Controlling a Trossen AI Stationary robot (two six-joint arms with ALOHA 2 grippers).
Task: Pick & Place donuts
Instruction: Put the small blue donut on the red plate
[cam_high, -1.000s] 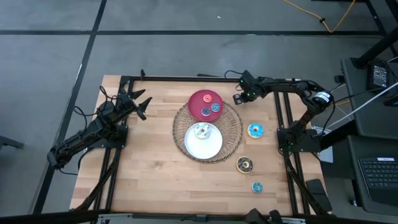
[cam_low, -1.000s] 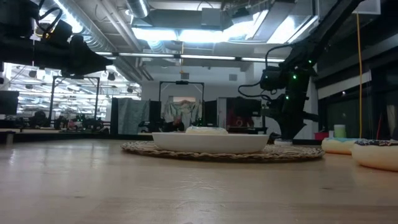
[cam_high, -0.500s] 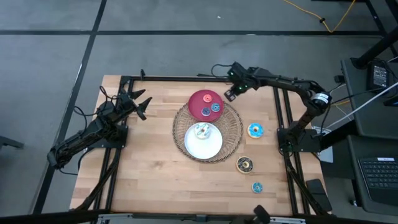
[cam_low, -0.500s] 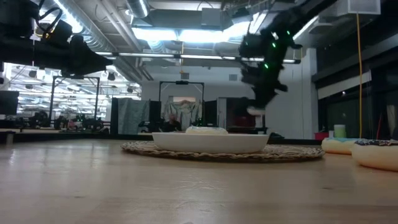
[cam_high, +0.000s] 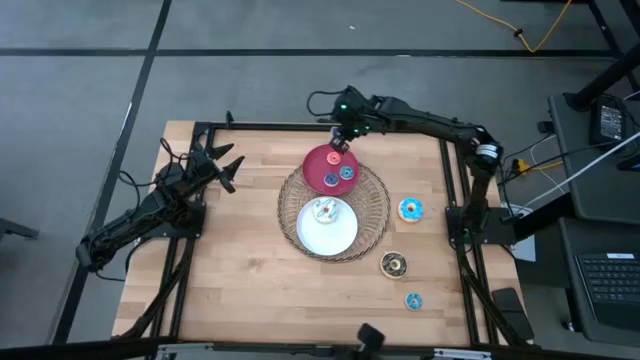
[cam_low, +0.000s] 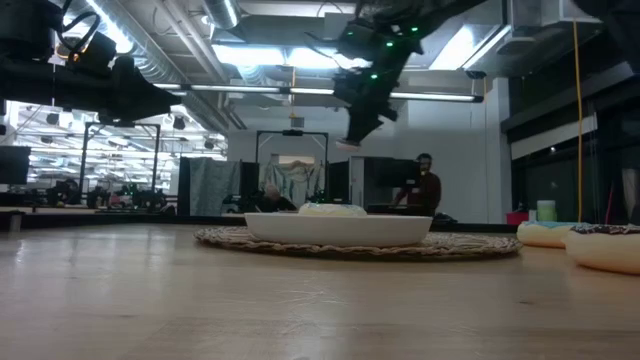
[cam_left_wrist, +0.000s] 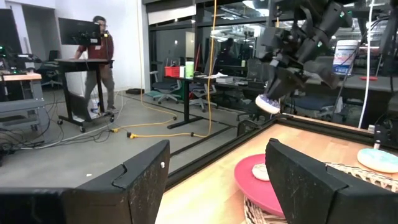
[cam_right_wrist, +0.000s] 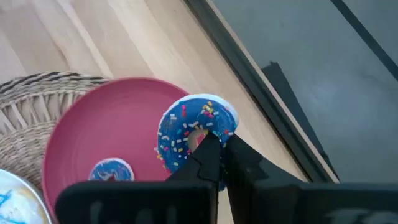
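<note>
My right gripper (cam_high: 341, 140) hovers over the far rim of the red plate (cam_high: 322, 163), shut on a blue sprinkled donut (cam_right_wrist: 194, 132). That donut also shows in the left wrist view (cam_left_wrist: 268, 104) and the low view (cam_low: 347, 143). The red plate (cam_right_wrist: 106, 134) carries a pink donut (cam_high: 334, 157) and two blue ones (cam_high: 347, 172) (cam_high: 331, 181). A white-iced donut (cam_high: 324, 209) with blue stripes lies on the white plate (cam_high: 330, 235). On the bare table to the right rest a blue-iced donut (cam_high: 411, 209), a dark brown one (cam_high: 393, 263) and a small blue one (cam_high: 413, 300). My left gripper (cam_high: 228, 165) waits open near the table's left edge. My right gripper pinches the blue sprinkled donut by one side of its ring (cam_right_wrist: 214, 127); the fingers (cam_right_wrist: 208, 155) cover that part up to the hole. They come at it from above, slanting down. The donut is lifted clear, tilted, its iced face toward the wrist camera.
The red plate sits on the far part of a round wicker tray (cam_high: 375, 215), the white plate on its middle. A black frame rail (cam_high: 280, 126) runs along the far edge. A person stands in the room behind (cam_low: 425, 190). Bare wood lies to the left and near side.
My right gripper has swung toward the table's left along the far edge, from beside the tray's right side to above the red plate's far rim, rising in the low view and carrying the blue sprinkled donut with it.
</note>
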